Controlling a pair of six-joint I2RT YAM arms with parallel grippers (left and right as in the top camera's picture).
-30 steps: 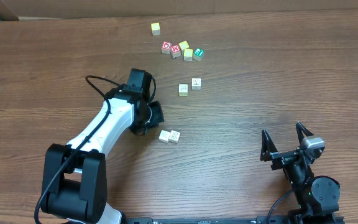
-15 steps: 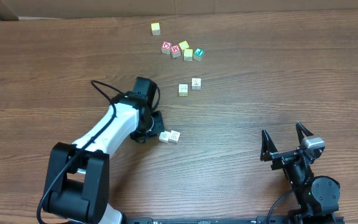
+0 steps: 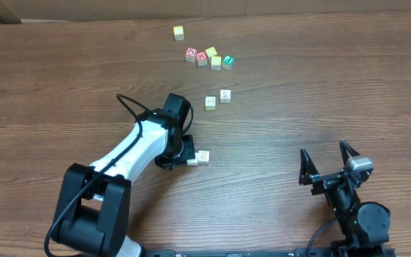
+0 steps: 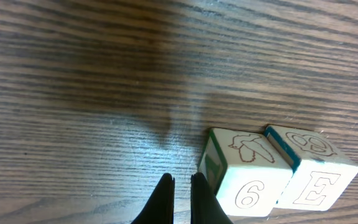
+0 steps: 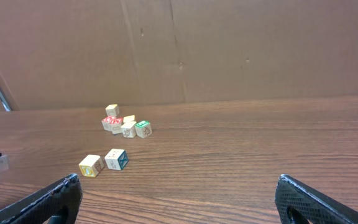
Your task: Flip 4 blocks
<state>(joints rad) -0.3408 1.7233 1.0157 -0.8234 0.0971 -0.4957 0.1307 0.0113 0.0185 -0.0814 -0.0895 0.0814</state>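
Observation:
Two pale blocks lie side by side in the left wrist view: one with a 6 (image 4: pixel 248 175) and one with an E (image 4: pixel 312 172). My left gripper (image 4: pixel 180 185) is shut and empty, its tips low at the table right beside the 6 block's green side. From overhead, the left gripper (image 3: pixel 184 155) covers part of that block (image 3: pixel 193 162); its neighbour (image 3: pixel 203 156) shows fully. Two more pale blocks (image 3: pixel 210 103) (image 3: pixel 225 95) sit farther back. My right gripper (image 3: pixel 325 158) stands open and empty at the near right, and the right wrist view shows its jaws (image 5: pixel 178 186) wide apart.
A cluster of red, yellow and green-faced cubes (image 3: pixel 209 57) lies at the back of the table, with a lone yellow cube (image 3: pixel 179 32) behind it. A cardboard wall (image 5: pixel 229 50) closes the far side.
My left arm has swung right and down to the near pair of blocks, now overlapping the left one. The right arm has not moved.

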